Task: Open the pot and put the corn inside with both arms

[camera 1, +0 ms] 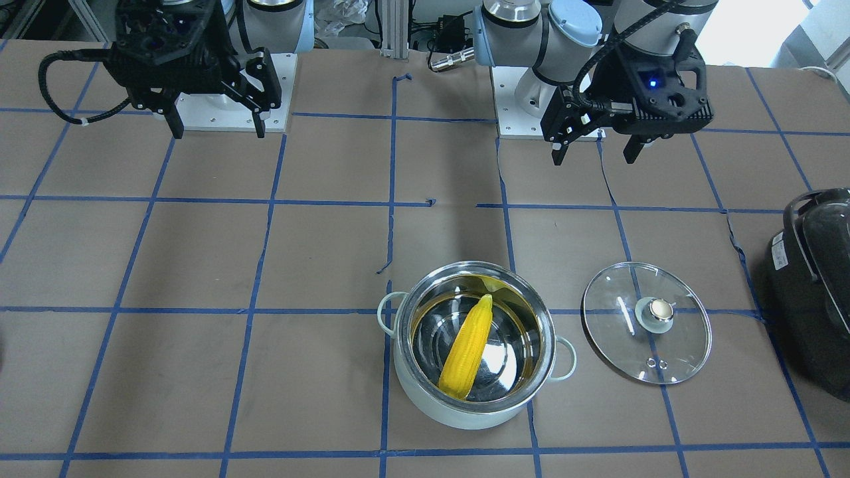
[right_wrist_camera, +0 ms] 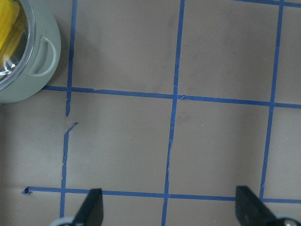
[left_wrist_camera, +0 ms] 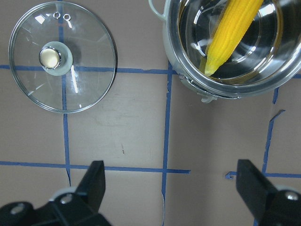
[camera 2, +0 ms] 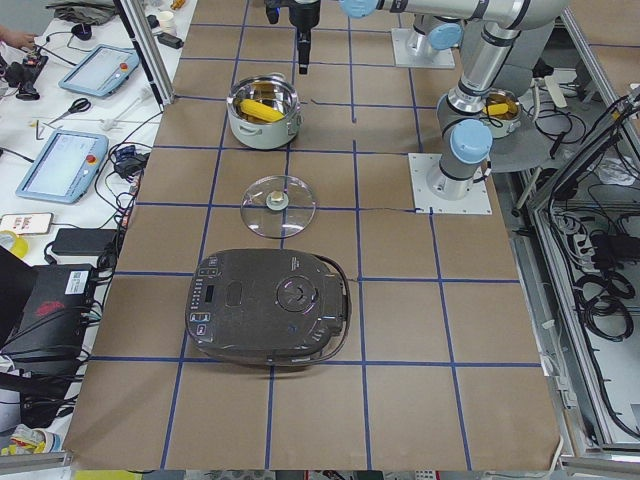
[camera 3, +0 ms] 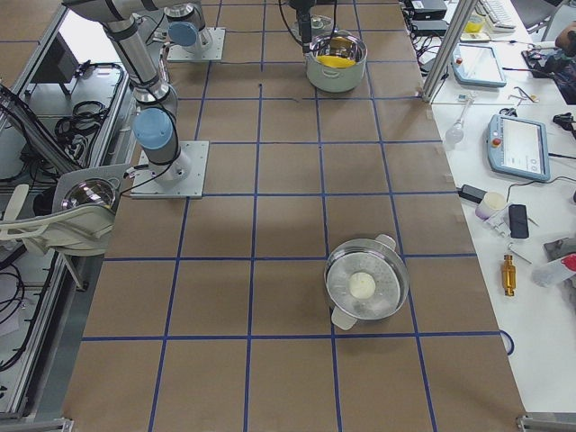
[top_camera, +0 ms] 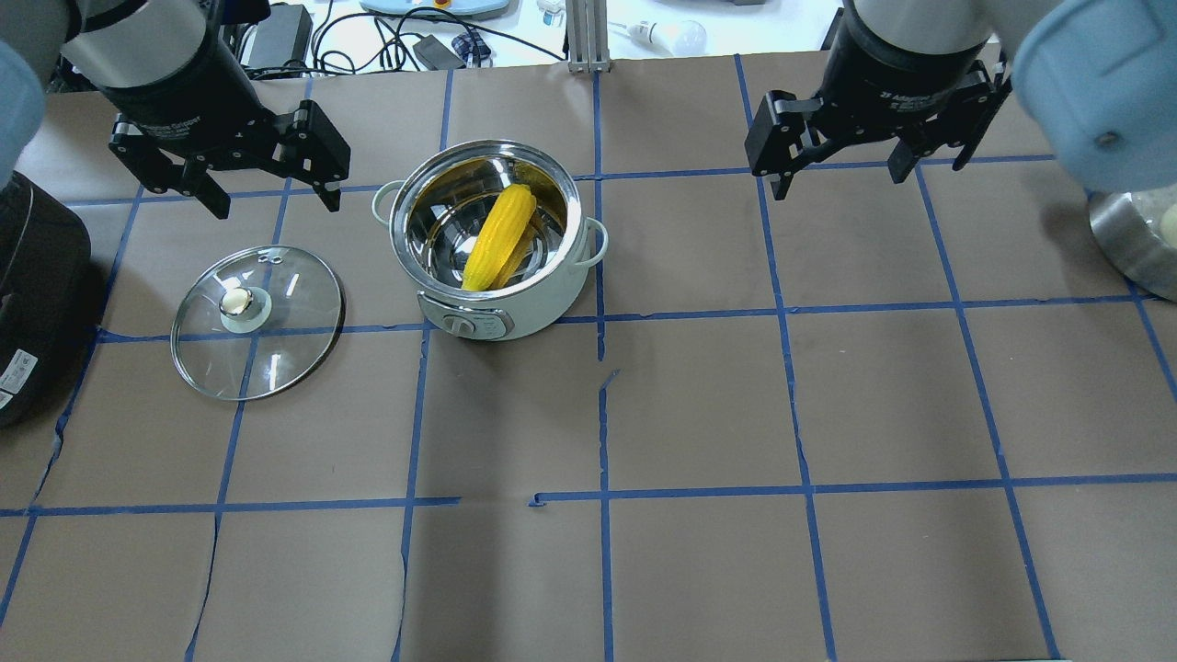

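Observation:
The mint-white steel pot (camera 1: 425, 398) stands open on the table, with the yellow corn (camera 1: 468, 348) lying slanted inside it. Its glass lid (camera 1: 617, 345) lies flat, knob up, on the table beside it. My left gripper (camera 1: 593, 156) is open and empty, raised above the table behind the lid. My right gripper (camera 1: 218, 129) is open and empty, far off to the pot's other side. The overhead view shows the pot (top_camera: 533, 308), corn (top_camera: 498, 237), lid (top_camera: 285, 313), left gripper (top_camera: 276, 204) and right gripper (top_camera: 841, 179). The left wrist view shows the lid (left_wrist_camera: 89, 70) and corn (left_wrist_camera: 230, 33).
A black appliance (top_camera: 37, 294) with a handle sits on the table beyond the lid. A second steel pot (camera 3: 366, 286) holding a white ball stands far out on my right side. Blue tape lines grid the brown table cover.

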Action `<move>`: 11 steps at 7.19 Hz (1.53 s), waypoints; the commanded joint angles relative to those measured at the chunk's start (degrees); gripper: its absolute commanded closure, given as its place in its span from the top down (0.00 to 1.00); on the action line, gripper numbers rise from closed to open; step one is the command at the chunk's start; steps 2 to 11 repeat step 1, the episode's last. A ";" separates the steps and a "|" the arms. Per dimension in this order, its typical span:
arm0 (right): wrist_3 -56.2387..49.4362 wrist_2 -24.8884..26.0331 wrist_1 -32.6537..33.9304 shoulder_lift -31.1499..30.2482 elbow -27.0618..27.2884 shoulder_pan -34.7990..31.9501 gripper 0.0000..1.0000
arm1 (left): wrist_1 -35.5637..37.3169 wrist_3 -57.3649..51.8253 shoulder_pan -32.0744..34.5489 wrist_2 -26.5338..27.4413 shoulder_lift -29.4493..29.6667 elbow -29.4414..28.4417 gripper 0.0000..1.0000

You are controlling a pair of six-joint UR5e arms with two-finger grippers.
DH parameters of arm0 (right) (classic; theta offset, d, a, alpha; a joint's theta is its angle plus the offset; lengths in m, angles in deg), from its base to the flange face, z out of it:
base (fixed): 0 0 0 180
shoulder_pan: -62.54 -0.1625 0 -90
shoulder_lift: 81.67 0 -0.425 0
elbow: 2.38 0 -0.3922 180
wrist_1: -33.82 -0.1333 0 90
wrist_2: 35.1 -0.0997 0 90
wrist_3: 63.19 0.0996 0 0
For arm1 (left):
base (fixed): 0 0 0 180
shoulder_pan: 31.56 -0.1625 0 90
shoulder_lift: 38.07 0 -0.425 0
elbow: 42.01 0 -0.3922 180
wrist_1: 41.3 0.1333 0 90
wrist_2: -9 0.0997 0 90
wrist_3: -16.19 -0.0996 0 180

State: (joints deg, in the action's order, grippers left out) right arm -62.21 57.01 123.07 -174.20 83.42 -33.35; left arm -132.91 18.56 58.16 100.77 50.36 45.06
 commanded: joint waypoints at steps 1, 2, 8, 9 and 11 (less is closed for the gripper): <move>-0.72 -0.98 -0.39 0.07 -0.55 1.15 1.00 | 0.03 0.35 0.19 -0.10 -0.10 -0.14 1.00; -0.72 -0.98 -0.39 0.07 -0.55 1.15 1.00 | 0.03 0.35 0.19 -0.10 -0.10 -0.14 1.00; -0.72 -0.98 -0.39 0.07 -0.55 1.15 1.00 | 0.03 0.35 0.19 -0.10 -0.10 -0.14 1.00; -0.72 -0.98 -0.39 0.07 -0.55 1.15 1.00 | 0.03 0.35 0.19 -0.10 -0.10 -0.14 1.00; -0.72 -0.98 -0.39 0.07 -0.55 1.15 1.00 | 0.03 0.35 0.19 -0.10 -0.10 -0.14 1.00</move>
